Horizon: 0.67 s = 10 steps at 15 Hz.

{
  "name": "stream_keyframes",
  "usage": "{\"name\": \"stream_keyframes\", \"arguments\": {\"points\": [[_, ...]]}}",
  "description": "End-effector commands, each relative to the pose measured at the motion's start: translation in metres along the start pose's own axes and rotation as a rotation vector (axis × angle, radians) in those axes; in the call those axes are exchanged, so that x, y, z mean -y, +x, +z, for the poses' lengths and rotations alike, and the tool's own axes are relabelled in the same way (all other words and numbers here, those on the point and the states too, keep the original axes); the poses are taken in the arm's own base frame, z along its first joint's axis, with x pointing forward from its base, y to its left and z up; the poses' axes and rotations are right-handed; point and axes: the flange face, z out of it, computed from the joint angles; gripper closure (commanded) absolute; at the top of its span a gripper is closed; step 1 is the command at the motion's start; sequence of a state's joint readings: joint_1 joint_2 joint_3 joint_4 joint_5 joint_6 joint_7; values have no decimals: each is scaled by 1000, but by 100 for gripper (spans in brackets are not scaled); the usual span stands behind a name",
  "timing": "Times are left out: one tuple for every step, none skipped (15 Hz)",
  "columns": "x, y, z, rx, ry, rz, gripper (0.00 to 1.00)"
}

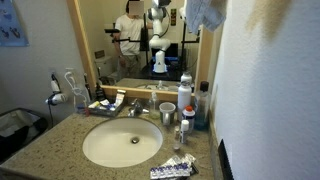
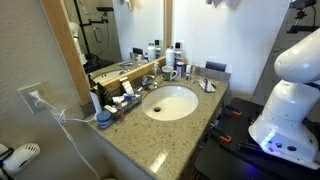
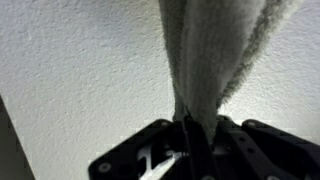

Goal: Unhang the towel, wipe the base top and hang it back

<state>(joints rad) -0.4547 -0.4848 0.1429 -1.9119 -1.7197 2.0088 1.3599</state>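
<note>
The speckled countertop [image 1: 45, 150] spread around the white basin [image 1: 122, 142], and up at the right the towel [image 1: 205, 12] hung high against the wall. In the wrist view the claw [image 3: 190, 135] was pinched shut on a thick fold of it. Soft, limp and light, it would probably sag and drape, so a bunched fold seemed the surest hold.
</note>
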Motion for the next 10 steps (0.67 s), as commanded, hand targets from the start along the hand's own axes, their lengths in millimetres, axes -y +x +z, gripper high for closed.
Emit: {"name": "stream_keyframes", "arguments": {"points": [[15,-22,23,-43,-77,-57,96],[20,-29,30,-41,-69,-63,96],[24,-36,39,-29,-38,-58,96],[27,-42,46,-32,-35,-54,96],[30,-48,53,-28,-23,-46,96],[32,-51,57,-28,-13,-36,96],[33,-53,60,-30,-3,-27,96],[35,-55,62,-33,4,-21,96],[36,-56,63,-37,13,-20,96],[38,-56,62,-46,18,-22,96]]}}
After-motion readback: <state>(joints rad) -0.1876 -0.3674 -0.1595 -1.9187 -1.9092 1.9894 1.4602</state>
